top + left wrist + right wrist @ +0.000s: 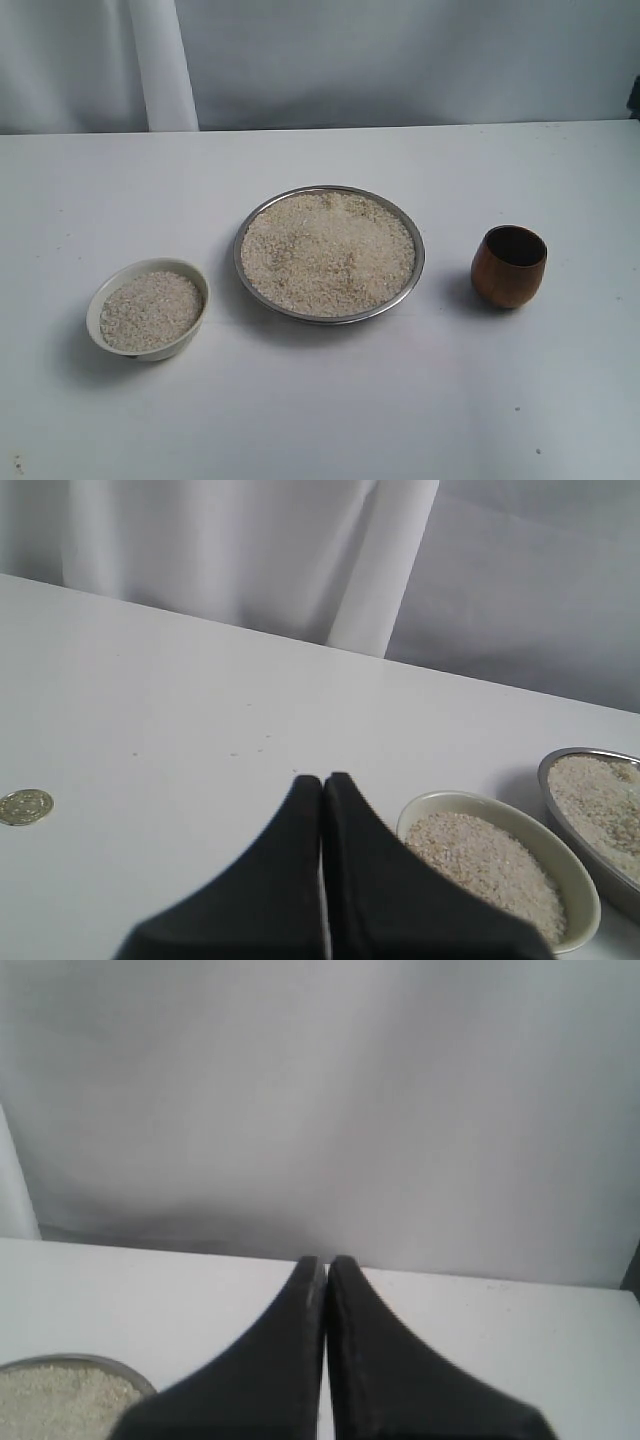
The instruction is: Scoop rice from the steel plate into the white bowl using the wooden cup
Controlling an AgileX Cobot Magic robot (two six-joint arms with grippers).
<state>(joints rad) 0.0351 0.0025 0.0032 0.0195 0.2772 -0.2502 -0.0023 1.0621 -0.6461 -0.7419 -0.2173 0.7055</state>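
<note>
Plainly, left gripper (pixel 322 780) and right gripper (pixel 325 1262) are closed, empty; wrist views crop steel plate (pixel 590 752).

No legible txt; coin (pixel 25 806) marks too blurry.

My left wrist feed shows the left gripper (pixel 322 778): matte black, two smooth wedge-shaped halves, broad at the base, tapering to narrow rounded tips. Right gripper (pixel 324 1260) on my other feed: same black wedges
</note>
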